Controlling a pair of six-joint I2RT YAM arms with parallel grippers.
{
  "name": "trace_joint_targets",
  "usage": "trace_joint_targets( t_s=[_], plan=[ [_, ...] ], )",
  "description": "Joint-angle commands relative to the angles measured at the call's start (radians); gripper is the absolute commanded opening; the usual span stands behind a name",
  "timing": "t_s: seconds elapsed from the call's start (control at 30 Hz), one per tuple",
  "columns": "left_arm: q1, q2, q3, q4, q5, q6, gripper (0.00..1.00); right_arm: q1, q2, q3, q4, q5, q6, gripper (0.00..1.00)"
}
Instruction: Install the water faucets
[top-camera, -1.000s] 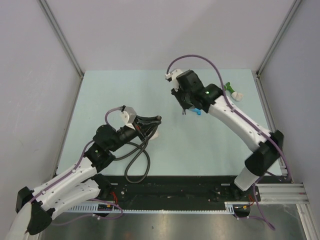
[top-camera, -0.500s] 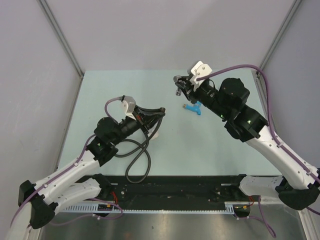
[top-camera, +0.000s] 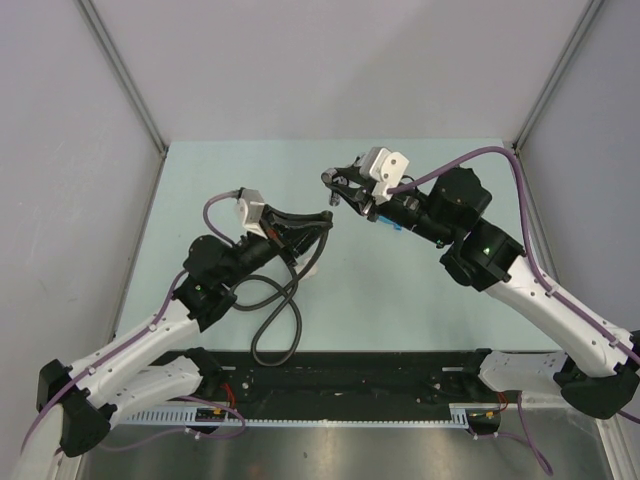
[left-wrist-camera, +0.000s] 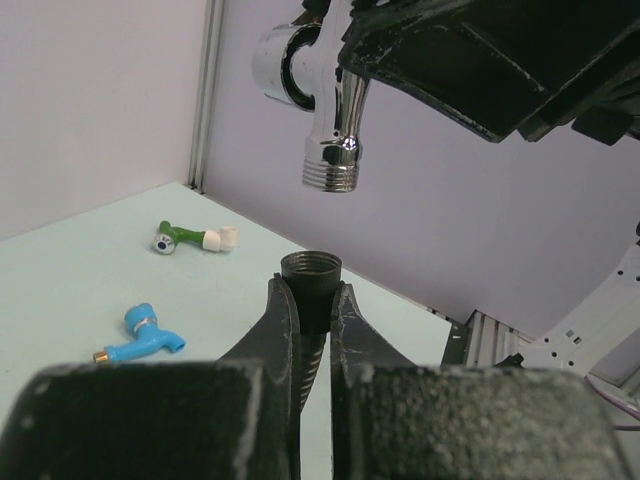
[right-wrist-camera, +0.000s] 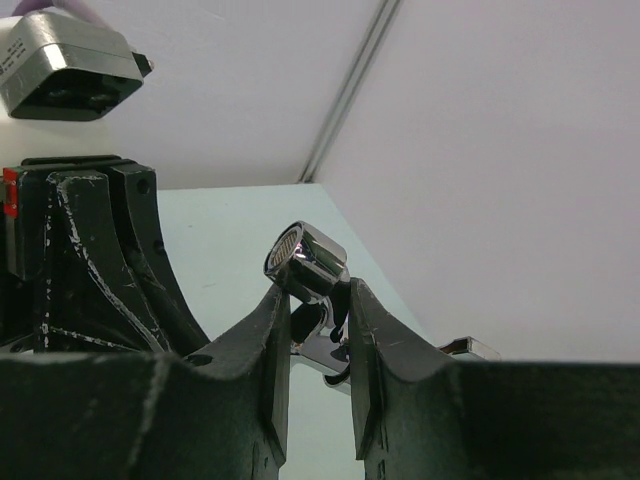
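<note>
Right gripper (top-camera: 342, 186): closed narrow on the chrome faucet (left-wrist-camera: 325, 120), fingers pinching its body, with the mesh-faced spout showing above the fingertips in the right wrist view. The faucet is held in the air above the middle of the table (top-camera: 420, 300), touching nothing else.

Left gripper (left-wrist-camera: 310, 300): closed narrow on the black hose (top-camera: 270, 320) just below its end socket (left-wrist-camera: 310, 268). The socket's open mouth faces out past the fingertips. The rest of the hose loops back towards the near edge.

Governing relation: in the left wrist view the faucet's threaded end points straight at the socket mouth. The two long axes run nearly parallel, and the thread sits a little to the right of the socket's centre line. A clear gap remains between thread and mouth, with no contact yet. From above, the faucet lies to the right of and slightly farther than the hose end, the two grippers facing each other tip to tip.

Judgement: the coming move turns on closing that gap along the shared axis after correcting the small sideways offset. Either arm could make the correction — both are equally near. A misaligned entry risks cross-threading.

Not involved: a blue tap (left-wrist-camera: 145, 338) and a green tap (left-wrist-camera: 190, 238) lie on the table, the blue one beneath the right gripper and the green one farther right.
</note>
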Motion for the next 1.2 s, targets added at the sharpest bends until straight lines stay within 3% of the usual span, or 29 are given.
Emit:
trace_joint_targets(
  t_s=[0.0, 0.5, 1.17],
  plan=[
    [0.005, -0.007, 0.035, 0.113, 0.047, -0.018, 0.0, 0.008, -0.038, -0.01, 0.124, -0.043, -0.016, 0.0],
    [0.004, -0.028, 0.017, 0.147, 0.083, 0.159, 0.0, 0.019, -0.054, -0.028, 0.167, -0.14, 0.022, 0.0],
    [0.004, -0.043, 0.017, 0.193, 0.121, 0.128, 0.0, 0.042, -0.058, -0.05, 0.193, -0.122, 0.004, 0.0]
  ],
)
